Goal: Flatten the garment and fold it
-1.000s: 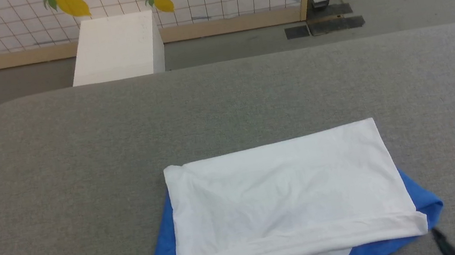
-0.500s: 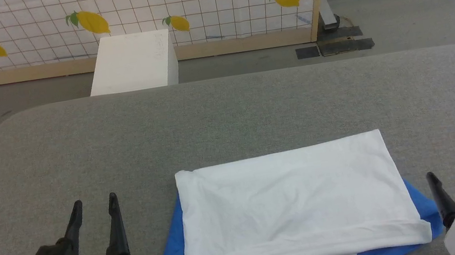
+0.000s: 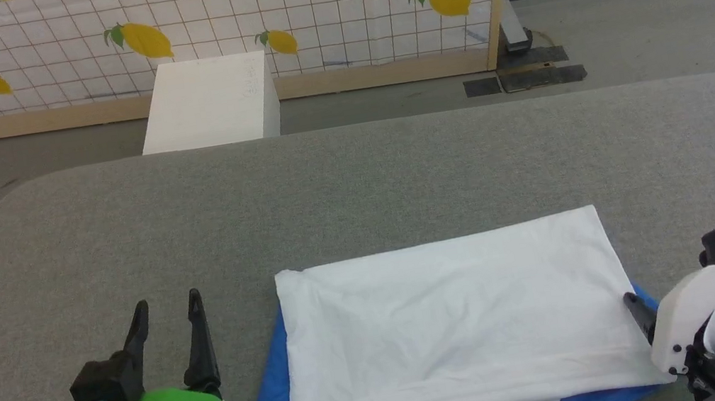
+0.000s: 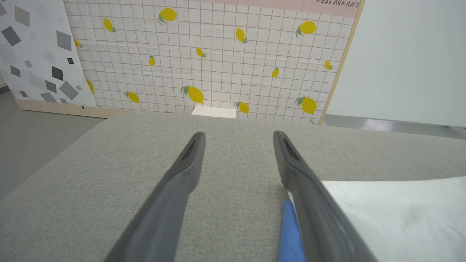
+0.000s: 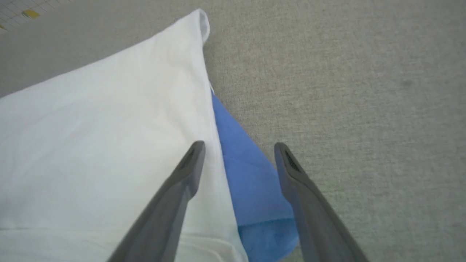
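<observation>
**A:** While both grippers stand released and empty, where is the garment (image 3: 447,315)?

**B:** It lies half-folded on the worktop (image 3: 355,186), white over blue. The left gripper (image 3: 167,301) waits just beside its left edge; the right gripper (image 5: 239,145) straddles its right edge.

**A:** Advice?

**B:** Each should probably pinch both layers and fold evenly.

**A:** Anything unclear?

**B:** The garment's near edge is cut off.
</observation>
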{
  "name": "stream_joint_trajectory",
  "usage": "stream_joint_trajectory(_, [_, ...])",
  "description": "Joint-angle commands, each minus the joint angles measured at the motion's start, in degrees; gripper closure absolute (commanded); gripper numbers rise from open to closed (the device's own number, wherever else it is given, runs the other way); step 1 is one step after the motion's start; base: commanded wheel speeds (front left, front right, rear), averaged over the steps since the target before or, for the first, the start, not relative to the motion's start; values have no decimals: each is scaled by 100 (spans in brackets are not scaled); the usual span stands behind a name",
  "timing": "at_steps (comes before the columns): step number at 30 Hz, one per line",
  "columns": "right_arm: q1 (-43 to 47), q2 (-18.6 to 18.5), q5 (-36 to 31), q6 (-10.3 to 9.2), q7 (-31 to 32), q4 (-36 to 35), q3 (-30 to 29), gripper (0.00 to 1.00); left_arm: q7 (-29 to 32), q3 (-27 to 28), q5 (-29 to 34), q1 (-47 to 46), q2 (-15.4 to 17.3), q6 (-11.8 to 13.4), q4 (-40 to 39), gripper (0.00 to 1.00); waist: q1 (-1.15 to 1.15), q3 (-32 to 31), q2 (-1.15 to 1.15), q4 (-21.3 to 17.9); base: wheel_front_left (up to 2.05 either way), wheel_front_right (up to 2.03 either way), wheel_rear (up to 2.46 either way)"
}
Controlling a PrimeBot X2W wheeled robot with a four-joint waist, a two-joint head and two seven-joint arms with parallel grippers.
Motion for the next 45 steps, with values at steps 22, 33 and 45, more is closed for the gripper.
stream_joint_trajectory(22, [-492, -65, 137, -8, 806, 691, 212, 100, -27, 219, 236, -129, -279, -186, 227, 0, 0, 40, 0, 58, 0, 0, 0])
stream_joint_trajectory(33, [62, -307, -1346, -8, 814, -609, -1032, 100, -27, 325, 274, -3, -321, -159, 143, 0, 0, 108, 0, 18, 0, 0, 0])
stream_joint_trajectory(45, [641, -36, -855, -8, 2017, -3390, 489, 100, -27, 371, 328, 76, -292, -158, 36, 0, 0, 130, 0, -40, 0, 0, 0])
